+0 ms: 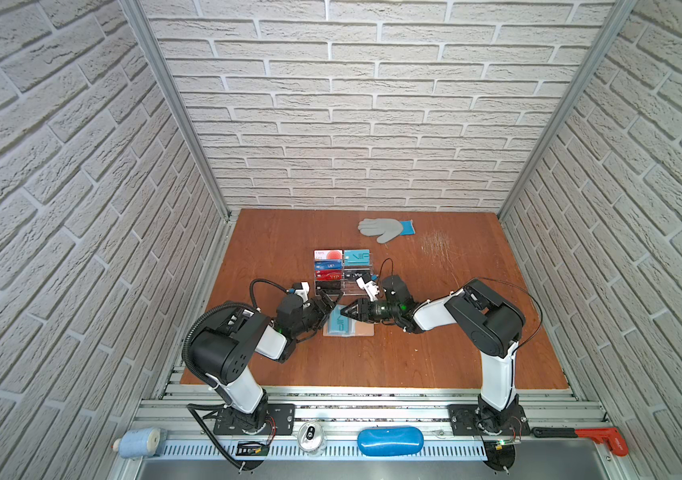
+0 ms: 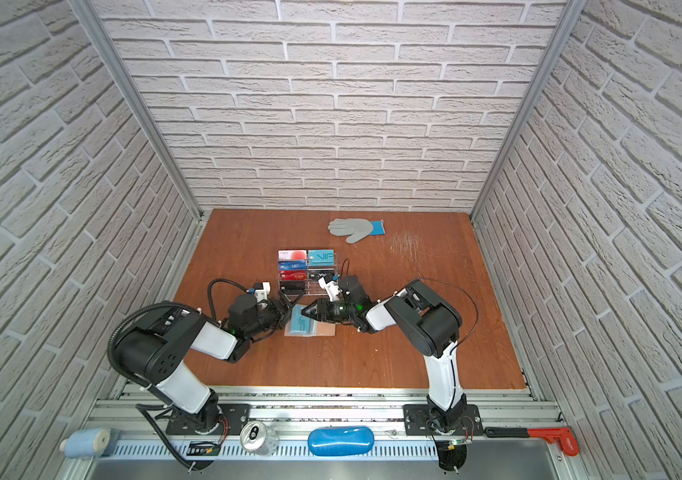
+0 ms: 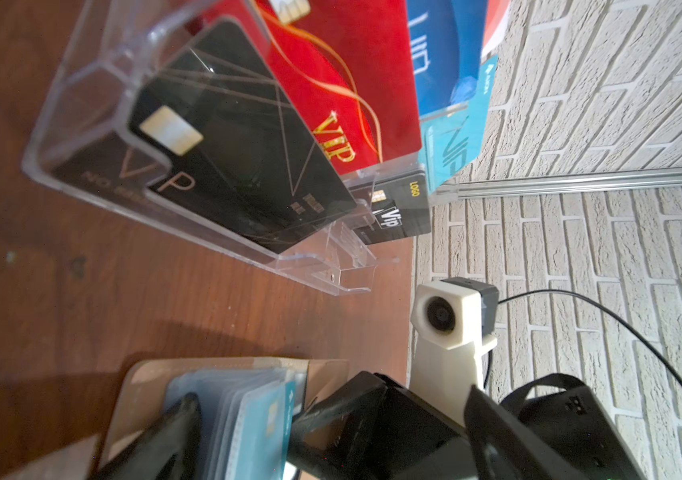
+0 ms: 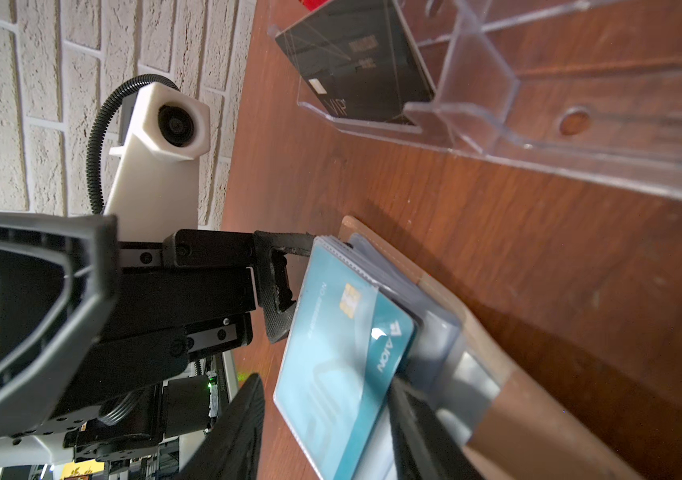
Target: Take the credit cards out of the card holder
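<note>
The card holder (image 1: 362, 329) lies open on the table, tan cover down and clear sleeve pages up. A teal credit card (image 4: 331, 353) sticks partway out of the top sleeve. My right gripper (image 4: 331, 436) comes in from the right and is open, with one finger on each side of that card and a gap at one edge. My left gripper (image 1: 328, 306) is wide open at the holder's left end, and one of its fingers (image 4: 277, 291) touches the sleeve pages. Several other credit cards stand in the clear acrylic stand (image 1: 358, 286) just behind.
A grey glove (image 1: 385, 229) with a blue cuff lies at the back of the table. On the front rail sit a blue case (image 1: 389, 441), a can (image 1: 310, 434), a blue roll (image 1: 139, 442) and a red-handled tool (image 1: 601, 438). Brick-pattern walls close in three sides.
</note>
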You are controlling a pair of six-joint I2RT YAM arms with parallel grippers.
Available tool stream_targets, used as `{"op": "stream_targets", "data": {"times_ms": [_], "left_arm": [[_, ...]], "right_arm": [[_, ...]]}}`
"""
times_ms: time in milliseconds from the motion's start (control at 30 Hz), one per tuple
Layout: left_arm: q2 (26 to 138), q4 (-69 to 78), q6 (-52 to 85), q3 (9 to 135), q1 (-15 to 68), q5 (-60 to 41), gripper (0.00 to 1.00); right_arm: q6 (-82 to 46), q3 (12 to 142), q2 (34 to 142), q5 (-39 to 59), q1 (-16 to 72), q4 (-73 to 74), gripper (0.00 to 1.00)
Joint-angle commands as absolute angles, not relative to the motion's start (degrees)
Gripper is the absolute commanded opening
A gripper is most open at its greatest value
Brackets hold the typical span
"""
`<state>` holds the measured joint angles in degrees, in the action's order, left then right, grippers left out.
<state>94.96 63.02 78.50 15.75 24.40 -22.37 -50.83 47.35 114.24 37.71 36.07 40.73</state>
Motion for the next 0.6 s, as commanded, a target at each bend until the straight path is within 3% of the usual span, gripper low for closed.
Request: {"op": "stream_targets", "data": {"times_ms": [0, 367, 567], "left_arm": [[96.89, 58.37, 77.96, 15.38, 24.37, -23.97, 0.98], [97.29, 56.59, 76.73, 16.08, 23.77, -25.26, 0.98], [90.96, 47.61, 74.27, 18.09, 21.26, -27.75, 0.98]], "right_arm": [[-53.23, 46.28, 114.58, 36.60, 38.13, 49.31, 0.49], [-55.38, 41.86, 114.25, 31.45, 39.97, 57.86, 0.48], [-56.83, 41.82, 116.04, 30.74, 40.17, 61.57, 0.44]]}}
